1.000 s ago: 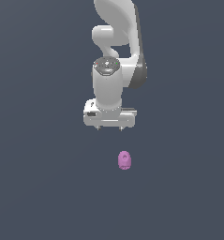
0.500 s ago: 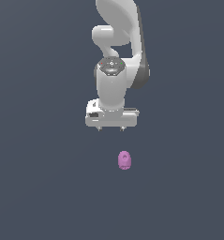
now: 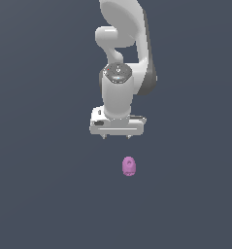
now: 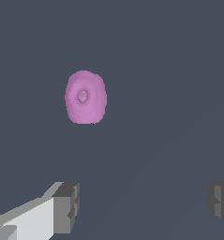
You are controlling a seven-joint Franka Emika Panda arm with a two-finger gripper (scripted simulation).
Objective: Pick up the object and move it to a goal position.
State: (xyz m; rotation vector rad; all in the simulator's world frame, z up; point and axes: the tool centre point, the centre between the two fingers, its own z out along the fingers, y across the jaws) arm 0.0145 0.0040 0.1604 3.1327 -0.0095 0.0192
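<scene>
- Dark slate-grey ground fills both views, flat and featureless, with no goal marker that I can see.
- Nearest in the exterior view lies the object (image 3: 129, 166), a small pink-purple lump resting on that ground, domed at one end and bumpy at the other, apart from everything else.
- Judging by its size and rounded skin, I expect it to be light and rigid but apt to slip; I would pinch it across its narrow sides, well down the body.
- Just beyond it hangs my gripper (image 3: 116, 137), not touching it; in the wrist view the object (image 4: 85, 97) sits off my centre line.
- My fingers (image 4: 66, 206) are spread wide and hold nothing.
- Farthest back, my arm (image 3: 123, 58) rises upright, wrist pointing straight down.
</scene>
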